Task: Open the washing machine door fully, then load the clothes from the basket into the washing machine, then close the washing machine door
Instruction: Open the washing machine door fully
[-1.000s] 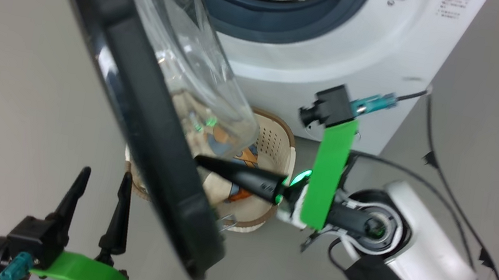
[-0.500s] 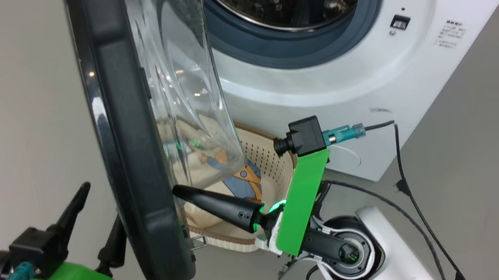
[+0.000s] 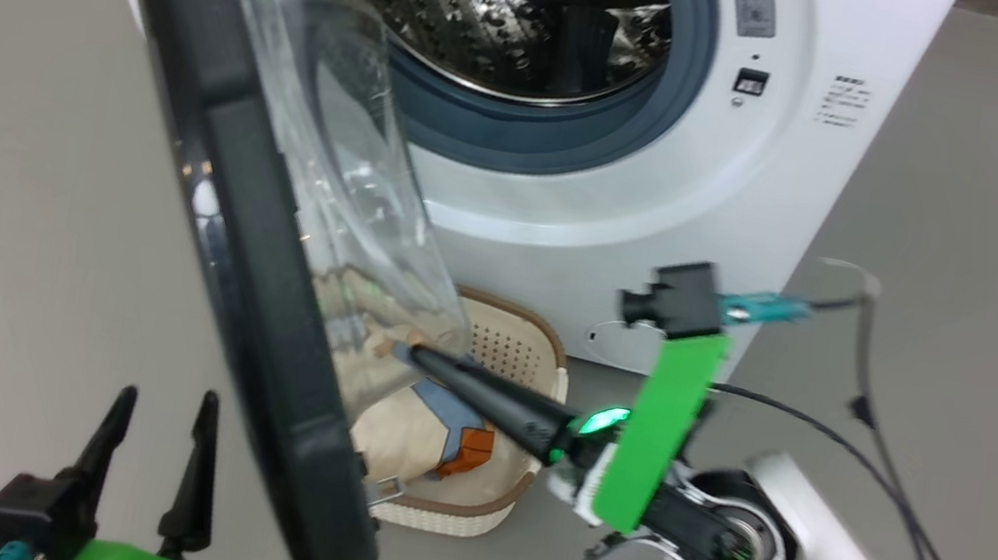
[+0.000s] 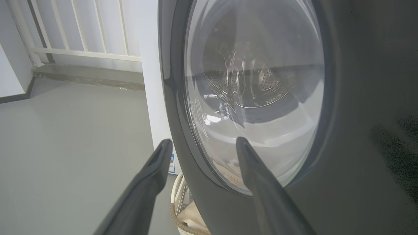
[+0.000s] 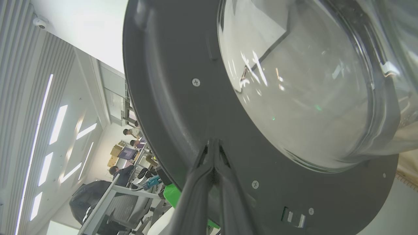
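While the washing machine door (image 3: pixel 256 280) stands about half open, edge-on to the head view and hinged on the robot's left of the washing machine (image 3: pixel 568 231), it lies between the two grippers. Right gripper (image 3: pixel 417 355): fingers clenched together, holding nothing, tip on the inner side of the door near the outer end of the glass bowl; the head view puts the tip clear of the dark inner rim, drawn back, not touching. Left gripper (image 3: pixel 167 397): fingers spread, empty, low on the outer side, apart from the door. Basket (image 3: pixel 549 344) sits on the floor in front of the machine, partly behind the door's lower edge, clothes (image 3: pixel 407 437) inside it. Judgement: the door swings away toward the robot's left, so the right arm is the nearer one to push it fully open
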